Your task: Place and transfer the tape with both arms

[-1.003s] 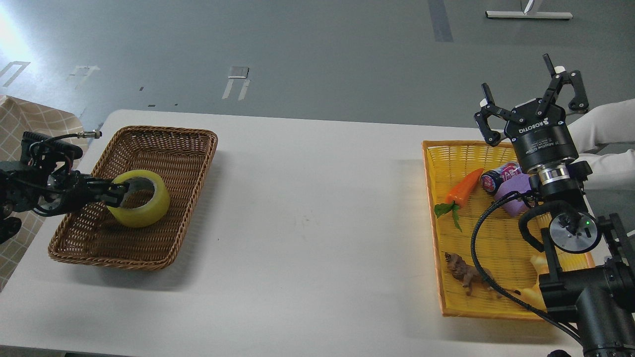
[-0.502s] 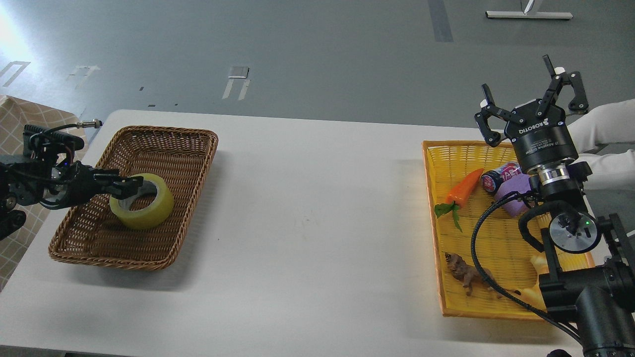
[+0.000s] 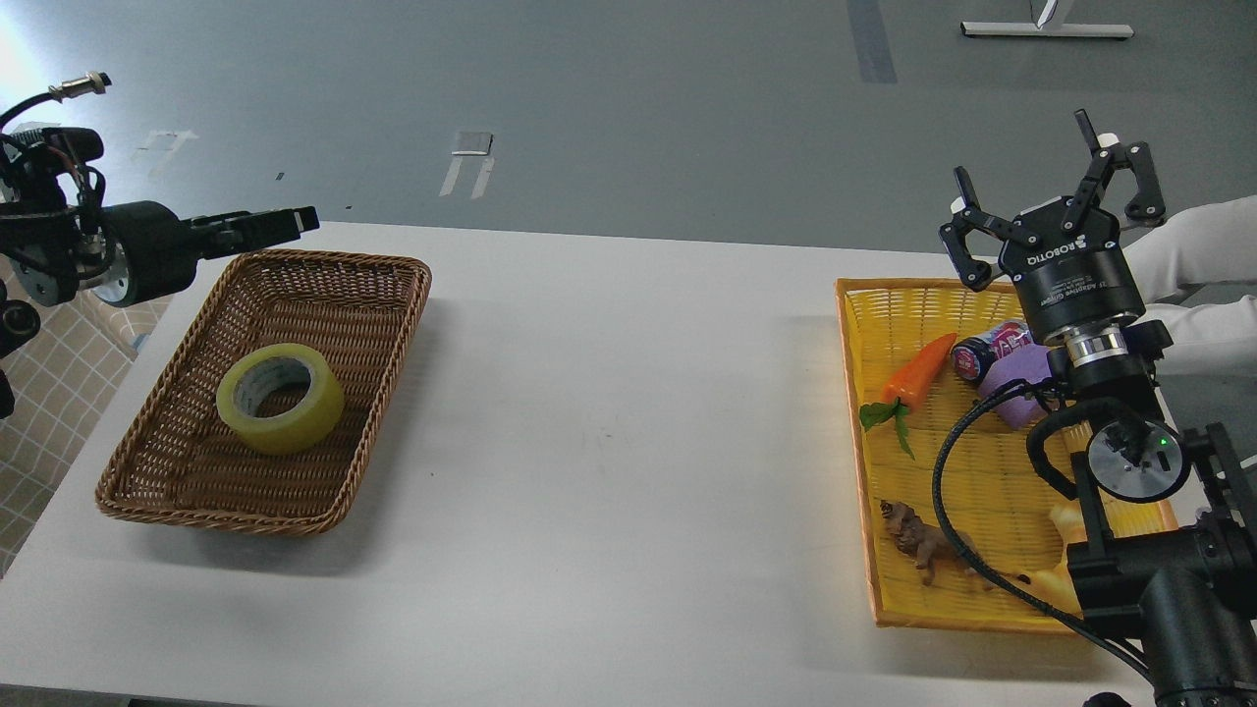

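The tape (image 3: 281, 398), a yellow roll with a grey-white core, lies flat inside the brown wicker basket (image 3: 324, 280) at the left of the white table. My left gripper (image 3: 291, 220) is raised above the basket's far left corner, well clear of the tape and holding nothing. It is seen side-on as one dark bar, so its fingers cannot be told apart. My right gripper (image 3: 1049, 167) is open and empty, fingers pointing up, above the far end of the yellow basket (image 3: 859, 462).
The yellow basket at the right holds a toy carrot (image 3: 918, 368), a small can (image 3: 987, 352), a purple object (image 3: 1016, 383) and a brown toy animal (image 3: 923, 542). A white sleeve (image 3: 1203, 250) shows at the right edge. The table (image 3: 628, 412) lies between the baskets.
My left gripper let go of the tape, which settled flat in the wicker basket. The gripper then rose up and back. The right arm has not moved.
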Controlling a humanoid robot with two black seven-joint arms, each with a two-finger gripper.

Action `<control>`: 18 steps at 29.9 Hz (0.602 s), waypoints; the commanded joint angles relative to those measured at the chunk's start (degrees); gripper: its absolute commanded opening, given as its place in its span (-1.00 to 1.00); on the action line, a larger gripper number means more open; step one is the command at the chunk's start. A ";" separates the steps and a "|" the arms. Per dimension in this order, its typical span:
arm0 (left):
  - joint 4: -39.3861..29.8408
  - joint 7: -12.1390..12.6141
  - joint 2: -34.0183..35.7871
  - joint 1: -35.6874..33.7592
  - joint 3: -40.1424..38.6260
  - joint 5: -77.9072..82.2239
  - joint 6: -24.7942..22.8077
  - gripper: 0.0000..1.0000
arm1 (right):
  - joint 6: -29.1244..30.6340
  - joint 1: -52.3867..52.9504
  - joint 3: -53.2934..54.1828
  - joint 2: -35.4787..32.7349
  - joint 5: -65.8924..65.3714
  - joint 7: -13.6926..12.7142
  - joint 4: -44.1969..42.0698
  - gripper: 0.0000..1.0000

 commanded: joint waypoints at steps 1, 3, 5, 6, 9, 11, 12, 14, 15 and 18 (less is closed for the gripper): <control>0.01 -0.08 -0.64 -2.68 -0.13 -14.20 -0.71 0.74 | 0.00 -0.13 0.07 0.00 0.00 0.00 0.17 0.98; 0.01 -0.08 -1.86 -3.83 -0.31 -20.09 -0.72 0.85 | 0.00 -0.13 -0.02 0.00 0.00 0.00 0.35 0.98; 0.01 -0.08 -3.36 -4.53 -0.48 -23.28 -0.72 0.91 | 0.00 -0.13 0.07 0.00 0.00 0.00 0.44 0.98; 0.01 -0.17 -4.76 -5.41 -0.92 -26.34 -0.80 0.95 | 0.00 -0.13 0.07 0.00 0.00 0.00 0.44 0.98; 0.01 -0.61 -7.57 -5.68 -5.56 -34.60 -0.81 0.95 | 0.00 -0.04 0.25 0.00 0.00 0.00 0.52 0.98; 0.09 -0.61 -9.16 -5.68 -7.59 -37.26 -0.81 0.95 | 0.00 -0.04 0.25 0.00 0.00 -0.09 0.61 0.98; 0.09 -0.61 -10.82 -5.68 -9.60 -39.18 -0.89 0.95 | 0.00 -0.04 0.33 0.00 0.00 -0.09 0.61 0.98; 0.09 -0.61 -13.11 -5.59 -12.34 -40.96 -1.07 0.95 | 0.00 -0.04 0.33 0.00 0.00 -0.09 0.61 0.98; 0.09 -0.61 -14.60 -5.42 -14.00 -41.57 -1.77 0.95 | 0.00 -0.04 0.33 0.00 0.00 -0.09 0.61 0.98; 0.09 -0.61 -18.11 -4.63 -16.90 -42.80 -4.13 0.95 | 0.00 0.13 0.33 0.00 0.00 -0.09 0.70 0.98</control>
